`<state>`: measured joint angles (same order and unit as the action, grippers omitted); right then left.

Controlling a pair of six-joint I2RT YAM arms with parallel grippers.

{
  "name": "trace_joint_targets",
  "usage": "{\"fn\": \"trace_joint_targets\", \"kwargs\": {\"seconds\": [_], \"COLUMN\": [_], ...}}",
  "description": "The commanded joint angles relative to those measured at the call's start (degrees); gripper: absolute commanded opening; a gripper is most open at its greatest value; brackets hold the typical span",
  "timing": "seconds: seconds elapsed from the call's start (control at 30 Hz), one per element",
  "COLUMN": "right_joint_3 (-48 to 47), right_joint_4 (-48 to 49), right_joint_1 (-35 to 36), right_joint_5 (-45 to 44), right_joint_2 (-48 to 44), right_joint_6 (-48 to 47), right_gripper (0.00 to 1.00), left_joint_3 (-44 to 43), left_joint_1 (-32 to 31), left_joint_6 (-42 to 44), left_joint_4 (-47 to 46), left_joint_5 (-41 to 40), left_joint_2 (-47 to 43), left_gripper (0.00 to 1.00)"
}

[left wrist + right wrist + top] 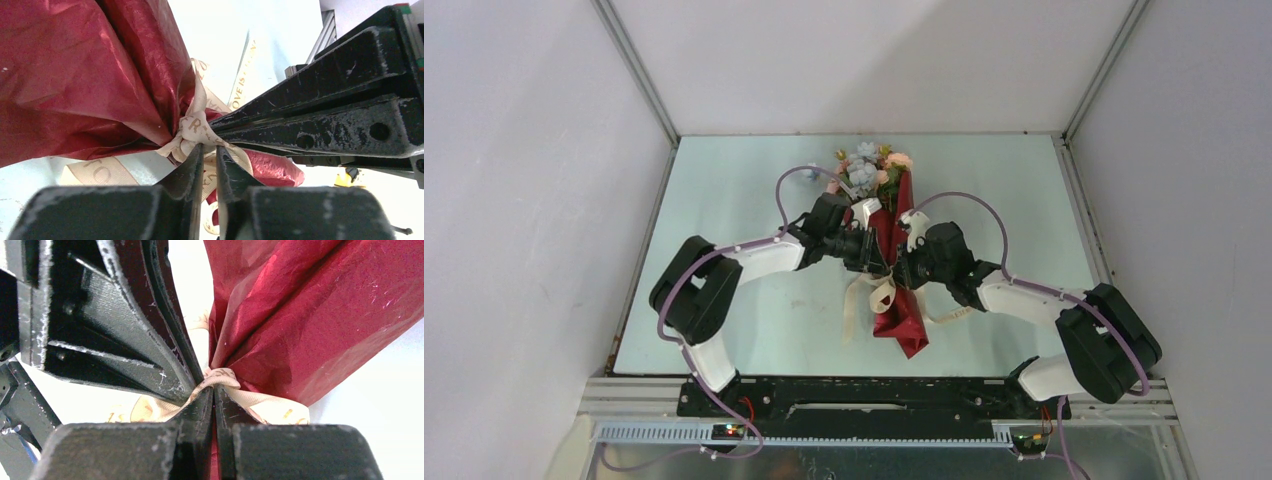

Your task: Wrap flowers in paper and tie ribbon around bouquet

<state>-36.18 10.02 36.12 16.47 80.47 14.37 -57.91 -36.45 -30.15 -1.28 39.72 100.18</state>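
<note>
We see one bunch of flowers [869, 165] wrapped in one red paper [902, 315] at the middle of the table [724, 200], with one cream ribbon [195, 130] knotted round its waist. Two grippers meet at that knot: the left gripper [210, 147] has its jaws nearly closed on a ribbon strand, and the right gripper [214, 390] has its jaws pinched tight on the ribbon.

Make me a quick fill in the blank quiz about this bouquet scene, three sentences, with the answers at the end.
1. The paper wrapped around the flowers is ____.
2. The left end effector and right end effector meet at the knot in the cream ____.
3. The flower heads point toward the table's ____ edge, away from the arm bases.
Missing words: red; ribbon; far.
</note>
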Motion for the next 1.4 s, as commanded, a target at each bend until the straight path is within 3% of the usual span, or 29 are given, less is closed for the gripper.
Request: {"fn": "trace_joint_targets", "kwargs": {"seconds": [0.0, 0.07, 0.3, 0.6, 0.7, 0.97, 1.2, 1.37], "right_joint_3": [-0.47, -0.47, -0.47, 0.61, 1.05, 1.51, 1.81, 0.76], "right_joint_4": [5.20, 5.14, 0.22, -4.62, -6.23, -9.67, -10.79, -12.87], "right_joint_1": [1.50, 1.50, 1.72, 2.03, 2.26, 6.35, 5.58, 0.98], "right_joint_5": [1.15, 1.05, -1.56, -6.26, -6.68, -8.38, -12.67, 2.19], "right_joint_2": [-0.51, -0.67, -2.98, -9.90, -12.87, -16.58, -15.20, -12.93], "right_joint_6": [-0.39, -0.40, -2.38, -1.96, -0.59, -1.52, -16.04, -28.33], "right_gripper": [0.04, 0.04, 0.09, 0.37, 0.43, 0.47, 0.48, 0.45], "left_joint_3": [0.22, 0.45, 1.02, -0.06, -0.57, -0.73, -0.26, -0.48], "left_joint_1": [-0.29, -0.28, -0.20, -0.57, -1.06, -1.98, -2.00, -1.96], "left_joint_6": [-1.12, -1.48, -2.63, -3.07, -2.72, -3.17, -2.07, -1.33], "left_joint_4": [-4.00, -4.40, -4.21, 3.24, 5.11, 3.93, 1.66, 1.63], "left_joint_5": [2.04, 1.74, -6.44, -18.01, -19.27, -17.90, -11.54, -9.48], "left_joint_2": [0.89, 0.65, -3.34, -6.39, -6.77, -6.74, -5.90, -4.47], "left_gripper": [0.10, 0.01, 0.00, 0.00, 0.00, 0.00, 0.00, 0.00]}}
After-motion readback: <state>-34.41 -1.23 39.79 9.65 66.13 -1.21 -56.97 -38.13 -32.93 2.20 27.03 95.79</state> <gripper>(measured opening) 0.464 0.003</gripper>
